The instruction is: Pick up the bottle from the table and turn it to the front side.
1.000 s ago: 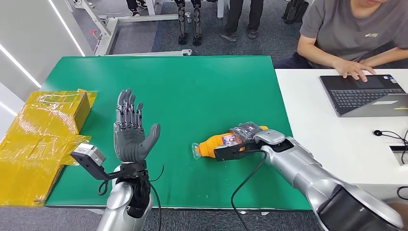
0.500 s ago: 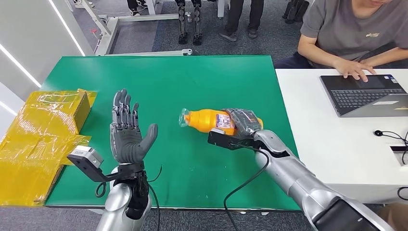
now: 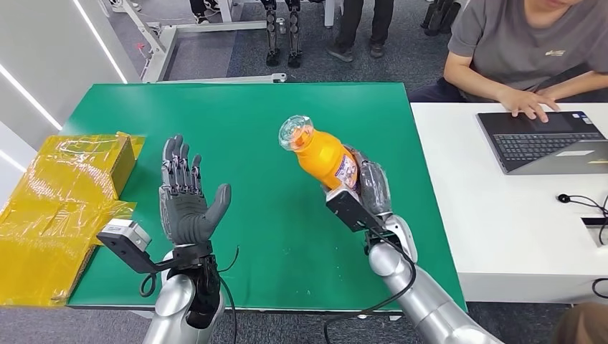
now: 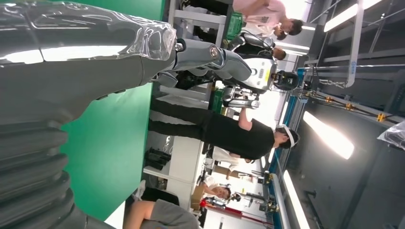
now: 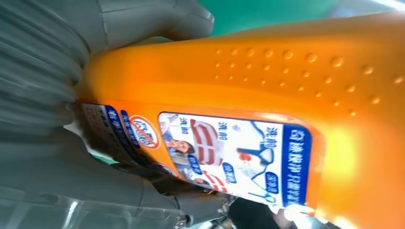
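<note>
An orange bottle with a clear cap and a printed label is lifted off the green table, tilted with its cap up and to the left. My right hand grips its lower body, fingers wrapped round it. The right wrist view shows the orange bottle up close, its blue and white label facing the camera, my grey thumb against it. My left hand is raised over the table's left part, palm up, fingers spread, holding nothing. The left hand appears close up in its wrist view.
A yellow wrapped box lies at the table's left edge. A white desk adjoins on the right with a laptop; a person sits there typing. More people stand beyond the table's far edge.
My right hand has lifted the bottle from the table and tipped it from lying flat to a slant, cap now up. My left hand has drifted slightly left and stays spread.
</note>
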Robot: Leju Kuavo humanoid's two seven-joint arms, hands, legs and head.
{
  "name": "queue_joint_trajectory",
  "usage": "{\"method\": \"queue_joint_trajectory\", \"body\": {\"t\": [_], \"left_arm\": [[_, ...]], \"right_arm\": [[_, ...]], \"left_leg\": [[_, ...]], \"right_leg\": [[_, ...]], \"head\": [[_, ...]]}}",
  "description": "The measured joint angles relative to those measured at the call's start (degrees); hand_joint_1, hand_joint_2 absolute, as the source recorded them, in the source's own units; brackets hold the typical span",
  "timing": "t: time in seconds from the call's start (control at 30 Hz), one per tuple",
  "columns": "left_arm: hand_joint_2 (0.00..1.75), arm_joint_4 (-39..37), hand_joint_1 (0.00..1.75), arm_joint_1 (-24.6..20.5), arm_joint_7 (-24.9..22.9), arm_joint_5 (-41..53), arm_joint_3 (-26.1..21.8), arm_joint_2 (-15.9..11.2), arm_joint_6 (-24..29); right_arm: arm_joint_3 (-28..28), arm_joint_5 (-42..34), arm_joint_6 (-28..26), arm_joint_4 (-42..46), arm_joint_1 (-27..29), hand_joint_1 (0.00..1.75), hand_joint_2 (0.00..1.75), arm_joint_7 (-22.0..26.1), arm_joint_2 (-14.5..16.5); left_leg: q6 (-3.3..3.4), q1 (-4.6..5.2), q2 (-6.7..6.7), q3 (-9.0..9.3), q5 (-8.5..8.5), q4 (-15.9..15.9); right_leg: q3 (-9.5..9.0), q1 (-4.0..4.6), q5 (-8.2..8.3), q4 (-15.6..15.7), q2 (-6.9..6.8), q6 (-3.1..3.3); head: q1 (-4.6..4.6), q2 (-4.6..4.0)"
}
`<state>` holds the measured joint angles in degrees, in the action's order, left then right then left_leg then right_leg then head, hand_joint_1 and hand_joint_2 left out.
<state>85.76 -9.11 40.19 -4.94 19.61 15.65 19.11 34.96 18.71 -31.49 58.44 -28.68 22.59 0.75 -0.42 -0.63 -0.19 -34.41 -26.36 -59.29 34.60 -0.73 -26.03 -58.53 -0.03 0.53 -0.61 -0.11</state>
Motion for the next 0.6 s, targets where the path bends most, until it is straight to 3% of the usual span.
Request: {"method": "queue_joint_trajectory", "body": {"t": [0.13, 0.23, 0.47, 0.6], "left_arm": [[1.75, -0.1, 0.00, 0.0, 0.0, -2.2, 0.0, 0.0, -3.8], [1.75, -0.7, 0.00, -0.1, 0.0, -3.4, 0.3, 0.0, -6.7], [1.75, -3.4, 0.00, -0.9, 0.0, -2.3, 2.1, 0.0, -9.5], [1.75, -5.3, 0.00, -1.9, 0.0, -1.1, 3.7, 0.0, -11.2]], "right_arm": [[-1.5, -2.3, -6.8, 3.1, 3.2, 1.75, 1.75, 8.9, 1.2], [-2.6, -3.8, -8.3, 5.3, 5.6, 1.75, 1.75, 12.6, 2.2], [-5.2, -2.9, -8.5, 7.1, 8.1, 1.75, 1.75, 13.4, 4.0], [-5.3, -2.0, -7.8, 7.1, 8.6, 1.75, 1.75, 11.0, 4.2]], "left_leg": [[0.00, 0.00, 0.00, 0.00, 0.00, 0.0], [-0.02, 0.00, 0.02, 0.00, -0.03, 0.0], [-0.02, 0.00, 0.04, 0.00, -0.03, 0.0], [-0.02, 0.00, 0.04, 0.00, -0.03, 0.0]], "right_leg": [[0.02, 0.00, 0.00, 0.0, 0.01, 0.00], [0.06, 0.00, -0.01, 0.0, 0.03, 0.02], [0.06, 0.00, -0.02, 0.0, 0.04, 0.02], [0.05, 0.00, -0.01, 0.0, 0.04, 0.02]], "head": [[0.00, 0.00], [0.00, 0.00], [0.00, 0.00], [0.00, 0.00]]}}
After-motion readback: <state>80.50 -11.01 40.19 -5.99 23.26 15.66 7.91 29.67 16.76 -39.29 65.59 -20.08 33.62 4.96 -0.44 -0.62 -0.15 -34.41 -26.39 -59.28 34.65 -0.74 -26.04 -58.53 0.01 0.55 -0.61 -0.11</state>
